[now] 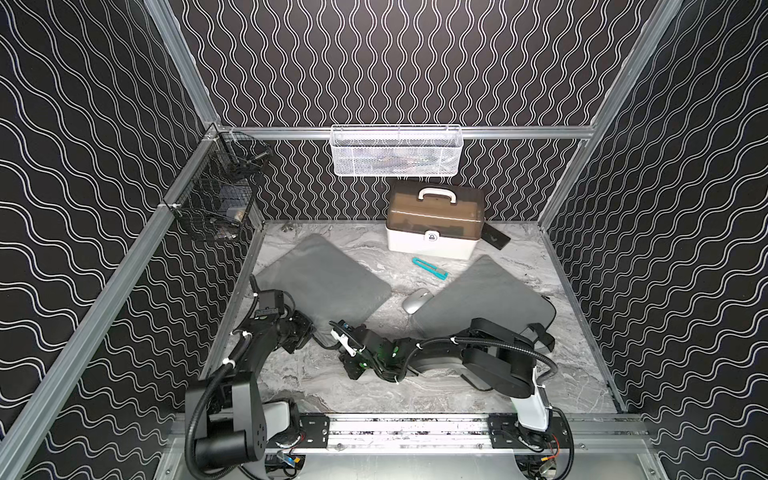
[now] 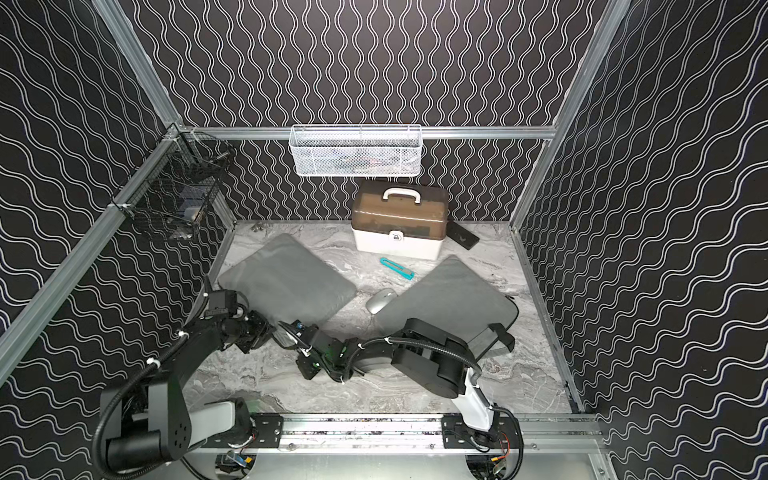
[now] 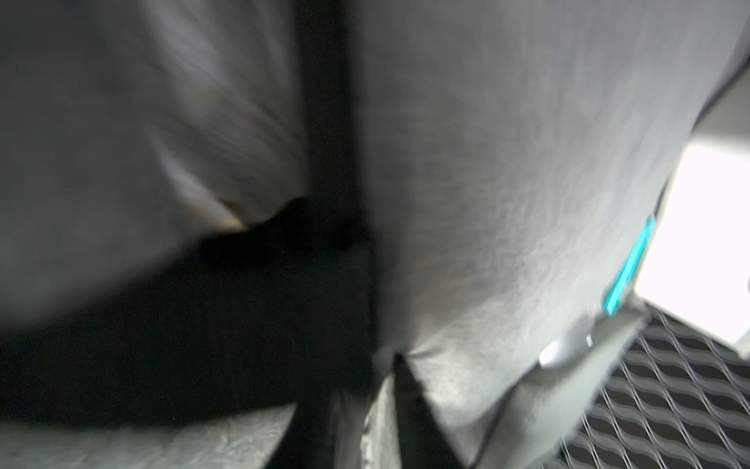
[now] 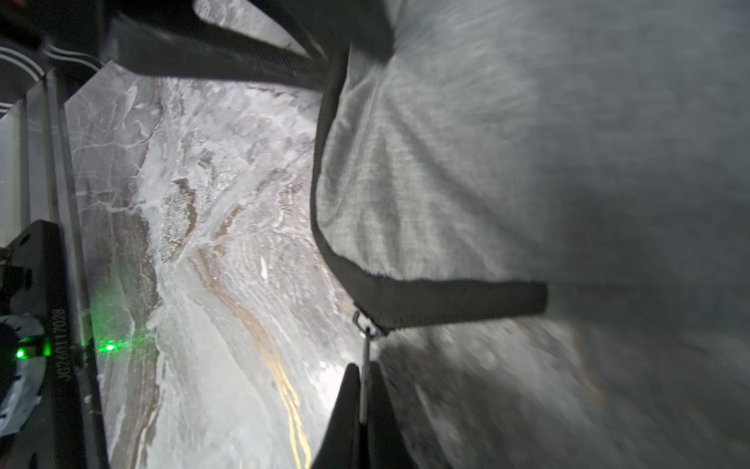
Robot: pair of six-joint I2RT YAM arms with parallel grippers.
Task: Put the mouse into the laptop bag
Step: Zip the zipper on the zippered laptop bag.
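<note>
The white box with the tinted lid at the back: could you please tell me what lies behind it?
A flat black object sticks out from behind the white box at its lower corner. The box covers the rest of it, and anything else back there.

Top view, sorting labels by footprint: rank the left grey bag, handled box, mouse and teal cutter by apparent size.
1. left grey bag
2. handled box
3-4. mouse and teal cutter: too alike to rank; the cutter is longer, the mouse wider.
</note>
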